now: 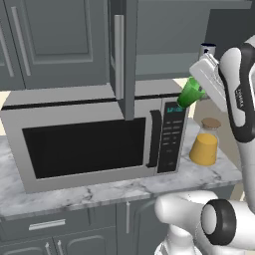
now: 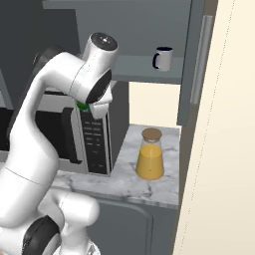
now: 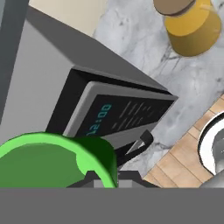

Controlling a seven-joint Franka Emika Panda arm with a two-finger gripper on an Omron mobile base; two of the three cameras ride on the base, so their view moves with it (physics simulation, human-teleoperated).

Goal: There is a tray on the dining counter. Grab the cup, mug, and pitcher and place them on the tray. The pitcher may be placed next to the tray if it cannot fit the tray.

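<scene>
Jaws look closed on the small bright green tapered cup (image 1: 191, 92), though the fingers themselves are hidden behind it; in the hand view its rim (image 3: 52, 159) sits right at the gripper (image 3: 107, 177), so I judge it held. The cup hangs tilted in the air by the top right corner of the silver-grey microwave (image 1: 94, 137), above the marble-topped counter (image 1: 209, 174).

As a plain handleless tumbler it is probably light and stiff, with smooth sloping sides that could slide out of a weak pinch. A hold low across the wall or over the rim suits it.

The squat yellow-orange pitcher (image 2: 150, 162) with a clear neck and brown stopper stands on the counter right of the microwave; it looks heavier and may slosh, so its narrow neck seems the place to take it.

The pale mug with a navy rim (image 2: 163, 59) stands upright on the cabinet shelf (image 2: 144, 67) above, handle showing
</scene>
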